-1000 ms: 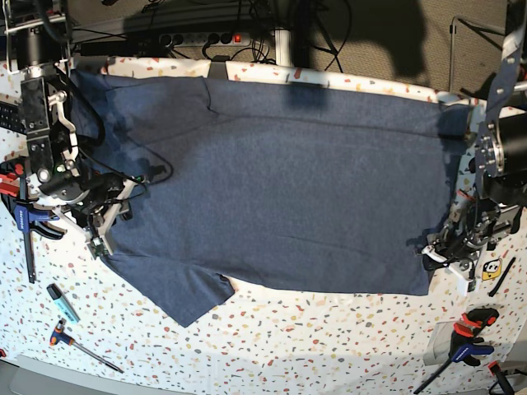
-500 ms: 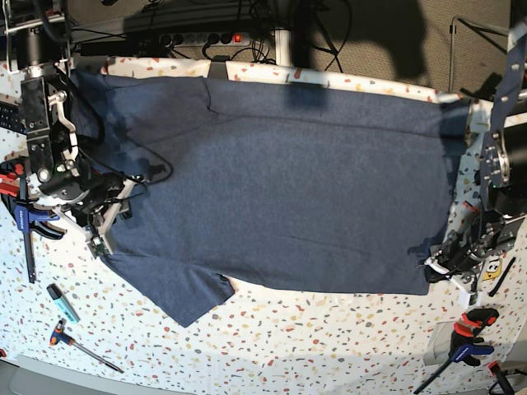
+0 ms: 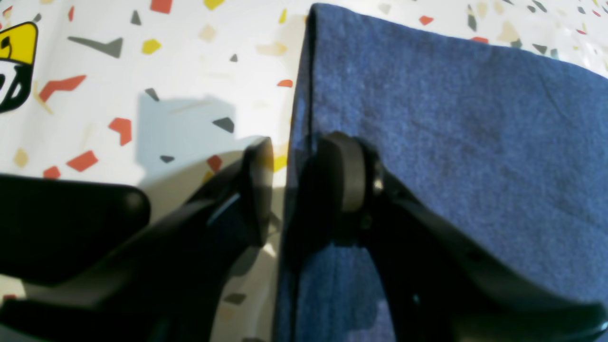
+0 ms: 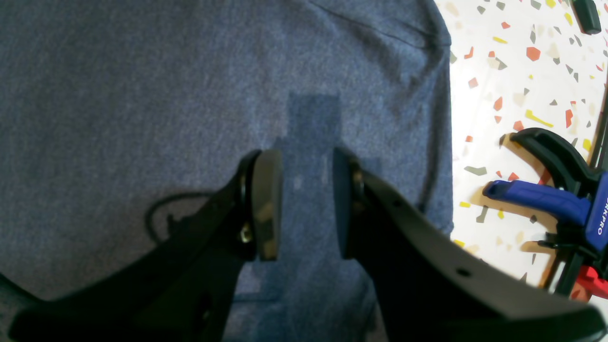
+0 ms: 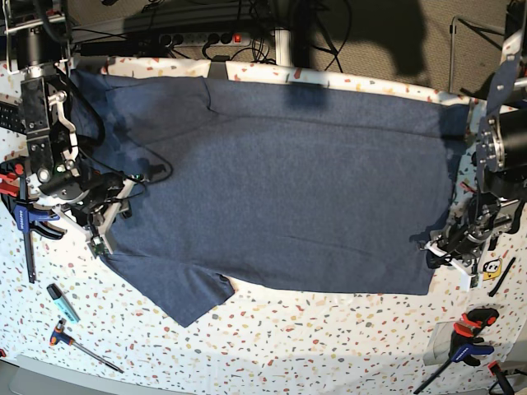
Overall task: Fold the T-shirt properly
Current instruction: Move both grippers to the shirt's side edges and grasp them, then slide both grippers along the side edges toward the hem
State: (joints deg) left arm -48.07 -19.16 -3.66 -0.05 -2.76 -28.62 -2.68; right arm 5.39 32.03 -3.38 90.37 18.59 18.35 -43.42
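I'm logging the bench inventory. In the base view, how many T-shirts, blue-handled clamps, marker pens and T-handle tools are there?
T-shirt: 1
Blue-handled clamps: 2
Marker pen: 1
T-handle tool: 1
Total: 5

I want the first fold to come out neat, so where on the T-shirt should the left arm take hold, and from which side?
Grip the T-shirt at its straight hem edge near the corner, coming in from the bare table beside it. The edge lies flat and clear there, and the left pincer already straddles it, open: one finger on the table side, one over the cloth.
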